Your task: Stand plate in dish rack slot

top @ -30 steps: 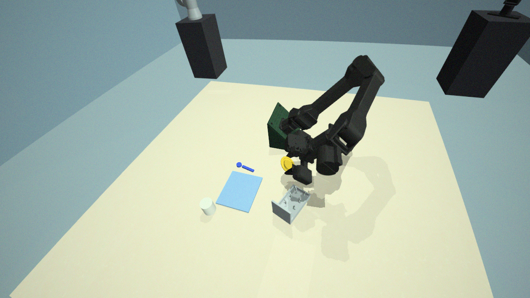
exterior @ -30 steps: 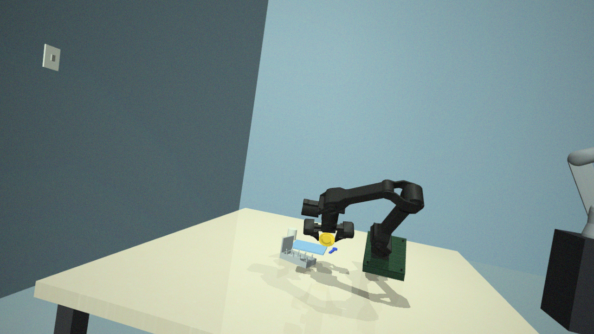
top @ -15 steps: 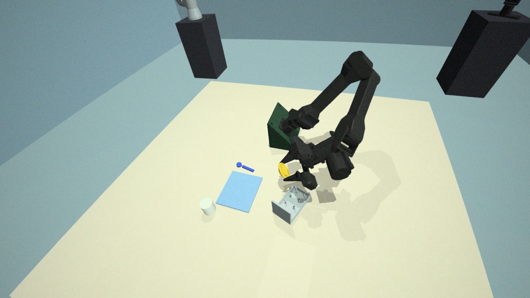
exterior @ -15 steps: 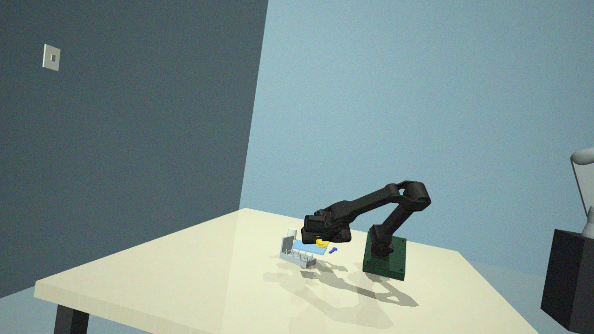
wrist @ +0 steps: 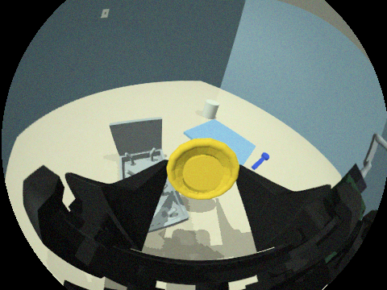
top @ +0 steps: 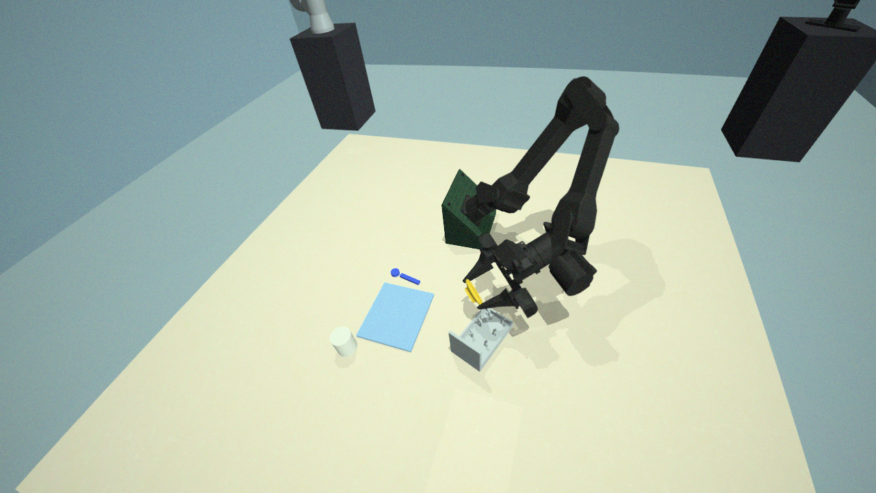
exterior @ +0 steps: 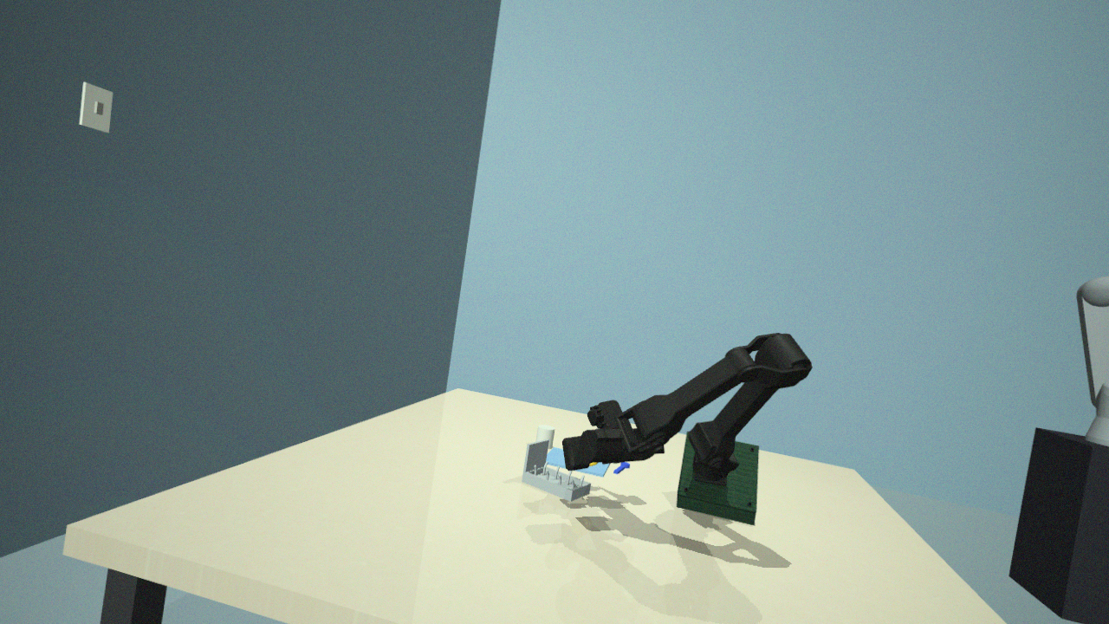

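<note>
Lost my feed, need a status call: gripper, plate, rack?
Gripper shut on yellow plate, plate on edge, held off the table. Dish rack just ahead, slots unfilled. Nothing blocking.

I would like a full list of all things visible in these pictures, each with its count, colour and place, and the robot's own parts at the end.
plate: one, yellow, on edge between the fingers, above the table near the rack's end
dish rack: one, grey, on the table below the plate, slots unfilled
mat: one, light blue, flat, beside the rack
cup: one, white, upright, beyond the mat's corner
blue pin-like object: one, lying by the mat's far edge
table: one, cream
dark pedestals: two, past the table
wall plate: one, pale, on the dark wall
base block: one, green, under the arm
arm: one, black, folded low
gripper: one, black, shut on the plate
</note>
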{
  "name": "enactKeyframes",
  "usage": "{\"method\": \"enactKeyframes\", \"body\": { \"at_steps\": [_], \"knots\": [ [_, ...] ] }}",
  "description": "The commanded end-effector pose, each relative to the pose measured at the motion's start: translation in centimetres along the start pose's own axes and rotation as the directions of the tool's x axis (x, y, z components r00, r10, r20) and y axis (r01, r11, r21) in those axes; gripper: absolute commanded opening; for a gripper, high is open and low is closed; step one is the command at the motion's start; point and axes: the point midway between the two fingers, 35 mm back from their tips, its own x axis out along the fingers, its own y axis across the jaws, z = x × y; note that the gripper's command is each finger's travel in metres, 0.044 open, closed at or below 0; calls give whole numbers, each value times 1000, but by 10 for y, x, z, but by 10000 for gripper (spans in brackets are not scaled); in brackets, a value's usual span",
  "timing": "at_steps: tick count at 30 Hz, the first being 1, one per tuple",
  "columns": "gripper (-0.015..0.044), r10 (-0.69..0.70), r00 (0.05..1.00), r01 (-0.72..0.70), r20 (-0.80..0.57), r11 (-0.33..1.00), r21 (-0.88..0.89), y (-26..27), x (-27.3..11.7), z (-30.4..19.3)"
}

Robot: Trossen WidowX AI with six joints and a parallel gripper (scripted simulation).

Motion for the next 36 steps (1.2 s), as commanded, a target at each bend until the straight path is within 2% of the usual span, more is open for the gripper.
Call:
{"method": "enactKeyframes", "body": {
  "at_steps": [1, 12, 24, 31, 36],
  "knots": [
    [0, 43, 998, -42, 49, 999, -15, 1, -1, -2],
    [0, 221, 956, -215, 194, 975, -55, 11, -14, -8],
    [0, 393, 862, -392, 322, 917, -68, 15, -36, -13],
    [0, 460, 804, -474, 376, 879, -62, 13, -48, -14],
    [0, 466, 799, -481, 380, 875, -61, 12, -49, -14]
  ]
}}
